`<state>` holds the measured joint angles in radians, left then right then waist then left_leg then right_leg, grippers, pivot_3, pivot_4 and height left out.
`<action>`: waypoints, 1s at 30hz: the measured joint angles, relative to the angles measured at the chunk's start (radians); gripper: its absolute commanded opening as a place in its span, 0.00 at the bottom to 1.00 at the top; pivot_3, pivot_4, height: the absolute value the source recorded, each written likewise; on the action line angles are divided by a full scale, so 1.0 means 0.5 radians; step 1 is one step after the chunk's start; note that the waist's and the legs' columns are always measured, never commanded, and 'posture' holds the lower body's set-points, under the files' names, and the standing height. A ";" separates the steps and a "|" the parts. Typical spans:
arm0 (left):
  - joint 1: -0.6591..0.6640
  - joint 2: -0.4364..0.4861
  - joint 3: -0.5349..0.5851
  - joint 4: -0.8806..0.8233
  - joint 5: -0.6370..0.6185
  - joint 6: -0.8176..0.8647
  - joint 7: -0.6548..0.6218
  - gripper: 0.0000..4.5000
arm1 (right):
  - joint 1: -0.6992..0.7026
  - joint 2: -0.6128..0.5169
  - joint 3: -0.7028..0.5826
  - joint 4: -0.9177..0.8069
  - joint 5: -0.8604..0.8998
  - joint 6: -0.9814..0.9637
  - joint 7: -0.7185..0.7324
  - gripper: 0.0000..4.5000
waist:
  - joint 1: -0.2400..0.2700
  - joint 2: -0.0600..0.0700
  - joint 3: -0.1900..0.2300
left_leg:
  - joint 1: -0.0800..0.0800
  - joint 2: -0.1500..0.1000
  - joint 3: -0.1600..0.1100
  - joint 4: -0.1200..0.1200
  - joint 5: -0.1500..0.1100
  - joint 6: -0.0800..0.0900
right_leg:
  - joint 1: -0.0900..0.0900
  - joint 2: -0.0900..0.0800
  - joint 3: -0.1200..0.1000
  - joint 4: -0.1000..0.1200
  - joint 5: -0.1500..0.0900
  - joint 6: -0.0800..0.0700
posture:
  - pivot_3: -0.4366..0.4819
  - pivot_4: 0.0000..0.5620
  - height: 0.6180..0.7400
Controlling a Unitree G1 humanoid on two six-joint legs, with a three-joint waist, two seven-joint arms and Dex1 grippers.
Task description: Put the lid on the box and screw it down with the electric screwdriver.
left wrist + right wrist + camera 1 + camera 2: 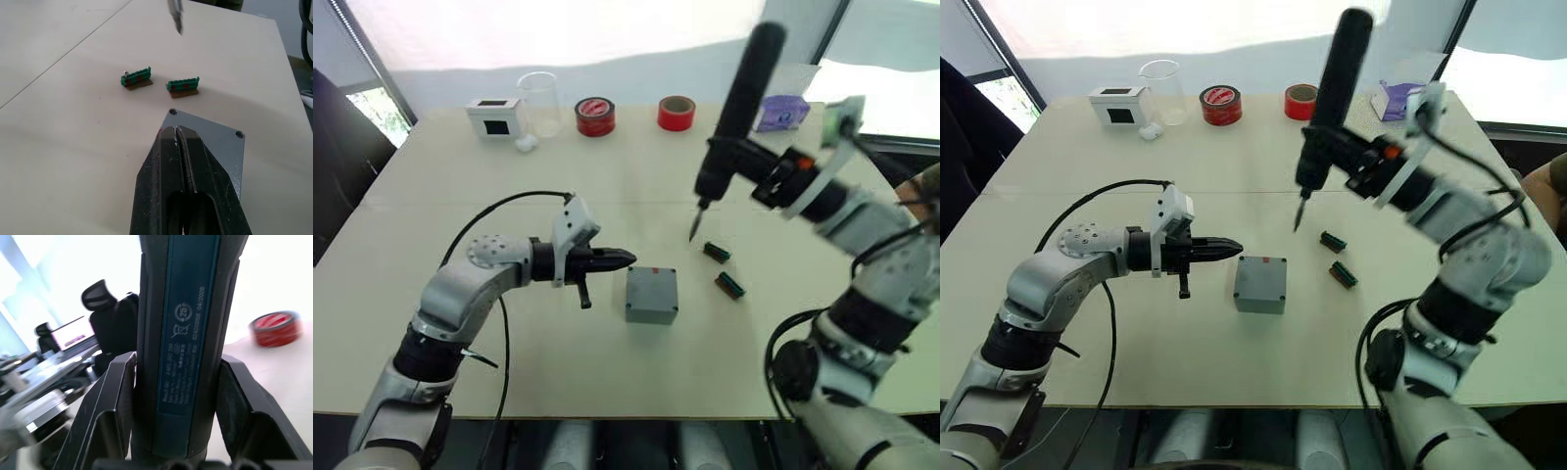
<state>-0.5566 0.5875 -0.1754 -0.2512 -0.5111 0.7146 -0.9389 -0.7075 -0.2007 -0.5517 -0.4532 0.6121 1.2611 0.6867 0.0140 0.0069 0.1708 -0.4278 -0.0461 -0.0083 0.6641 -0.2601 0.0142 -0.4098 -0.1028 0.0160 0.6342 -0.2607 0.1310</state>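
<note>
The right gripper [1356, 157] is clamped on the electric screwdriver [1332, 98], its two black fingers [115, 401] pressed against either side of the dark barrel. The tool stands nearly upright with a slight lean, handle high and its thin metal bit [1300, 217] pointing down, hanging in the air clear of the table [1136, 362].

Taking the box [1260, 284] as the landmark: the bit tip hangs above and beyond the box's far right corner, toward the two small green strips [1333, 241] that lie just to the box's right. The lid [222, 147] already appears to sit on the box, flat side up, with screw holes visible at its corners in the left wrist view; whether screws sit in them I cannot tell. The screwdriver's long axis is close to vertical, so the coming move seems mostly a matter of bringing the tip nearer the robot and leftward over a lid corner, then straight down.

The left gripper [1229, 249] is pinched closed and empty, lying level and pointing at the box from its left, just beside the box's far left corner and slightly above it; touching or not, I cannot say. It is the nearer arm to the box and well placed to steady it.
</note>
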 measured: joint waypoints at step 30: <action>-0.074 -0.120 -0.353 0.248 0.432 -0.318 -0.124 0.00 | 0.717 -0.144 0.878 -0.213 -0.219 -1.174 -0.383 0.40 | -0.050 -0.001 0.000 | 0.004 0.008 0.000 0.000 0.000 0.002 | 0.002 0.008 0.001 0.000 0.000 0.000 | 0.48 0.27 1.00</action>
<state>-0.5936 0.5277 -0.3520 -0.1274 -0.2950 0.5558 -1.0007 -0.3491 -0.2727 -0.1127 -0.5596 0.5024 0.6743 0.4952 -0.0111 0.0064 0.1707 -0.4259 -0.0422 -0.0083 0.6640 -0.2602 0.0149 -0.4090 -0.0986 0.0167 0.6340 -0.2609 0.1310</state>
